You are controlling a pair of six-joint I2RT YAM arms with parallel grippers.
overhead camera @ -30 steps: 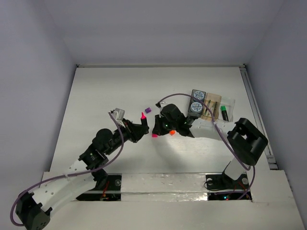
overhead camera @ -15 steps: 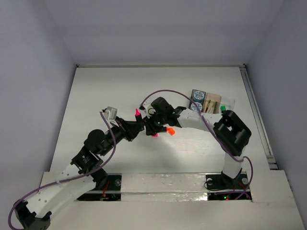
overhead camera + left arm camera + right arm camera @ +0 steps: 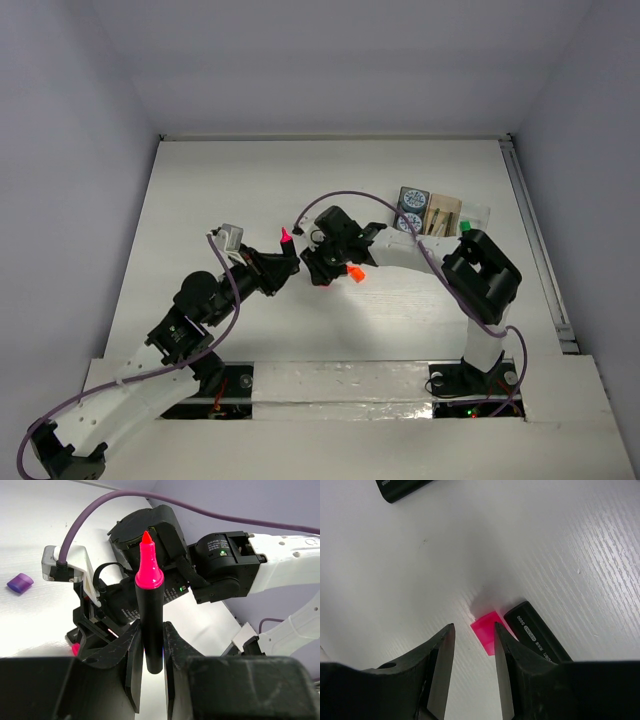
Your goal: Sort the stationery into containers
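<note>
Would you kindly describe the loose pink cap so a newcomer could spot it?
Find the right gripper over the table. Below its open jaws a small cap lies beside a black marker. Pink sets it apart from the purple cap.

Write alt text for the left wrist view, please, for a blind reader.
The left hand grips an uncapped pink highlighter, tip toward the frame's top. Behind it is the right arm; a purple cap lies on the table at left.

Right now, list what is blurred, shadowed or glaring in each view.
Left wrist view: the pink highlighter is sharp, while the left gripper blurs into a dark mass at the bottom. Right wrist view: the pink cap is crisp with a soft shadow above it, and the right gripper is out of focus. Top external view: evenly lit, but small items lack detail.
</note>
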